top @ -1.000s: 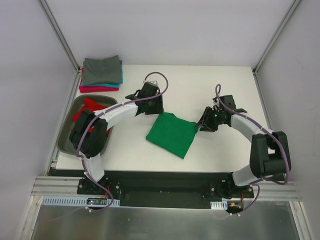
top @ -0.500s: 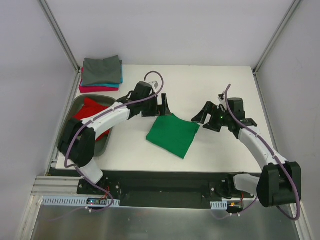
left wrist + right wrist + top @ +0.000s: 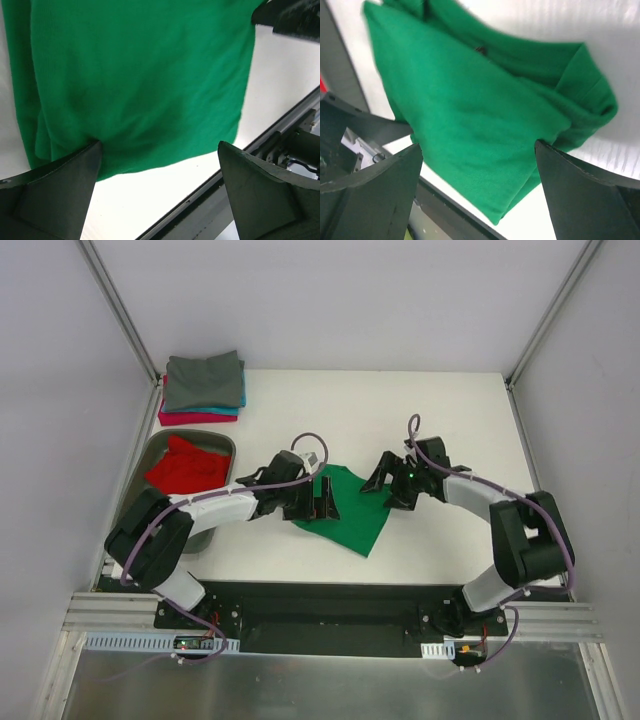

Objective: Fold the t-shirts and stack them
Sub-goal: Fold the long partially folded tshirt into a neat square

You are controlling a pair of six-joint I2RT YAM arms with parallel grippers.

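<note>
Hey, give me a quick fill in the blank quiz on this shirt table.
The left pincer and right pincer are both ____.
Beneath them lies a ____ t-shirt.
The grey tray holds a ____ t-shirt.
The stack's top t-shirt is ____.
Missing words: open, green, red, grey.

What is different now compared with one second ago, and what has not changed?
Both hands opened and let go of the green shirt. The left hand moved nearer, from the shirt's far edge to above its left part; the right hand moved left, above its right edge. The shirt, the folded stack and the red shirt stayed in place.
</note>
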